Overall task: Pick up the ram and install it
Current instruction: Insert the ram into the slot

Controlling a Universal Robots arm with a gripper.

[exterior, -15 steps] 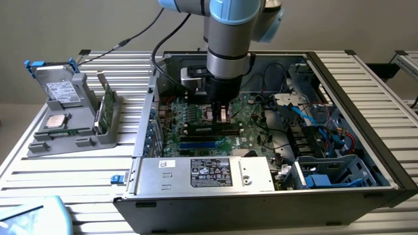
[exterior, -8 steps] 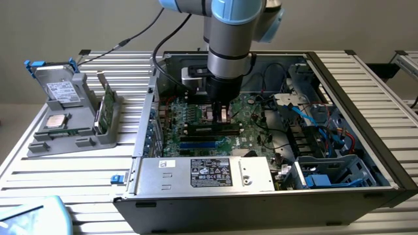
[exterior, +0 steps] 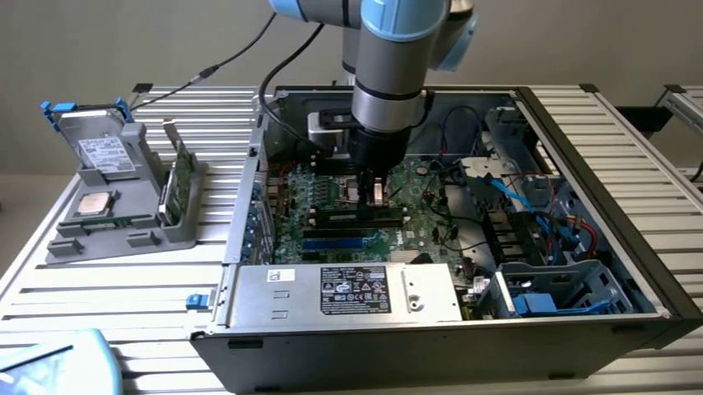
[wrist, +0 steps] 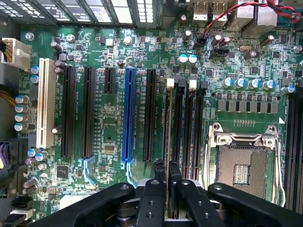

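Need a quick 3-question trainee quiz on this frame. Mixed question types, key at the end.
1. True or false: the CPU socket on the motherboard is empty.
2. What is the gripper shut on? A) the ram B) a screwdriver C) a fan
3. Fill in: one long expansion slot stands out from the black ones by its colour, ____.

Key:
1. True. The socket's contact field is bare.
2. A. The ram shows edge-on as a thin line running out from between the fingers, along the memory slots.
3. Blue.
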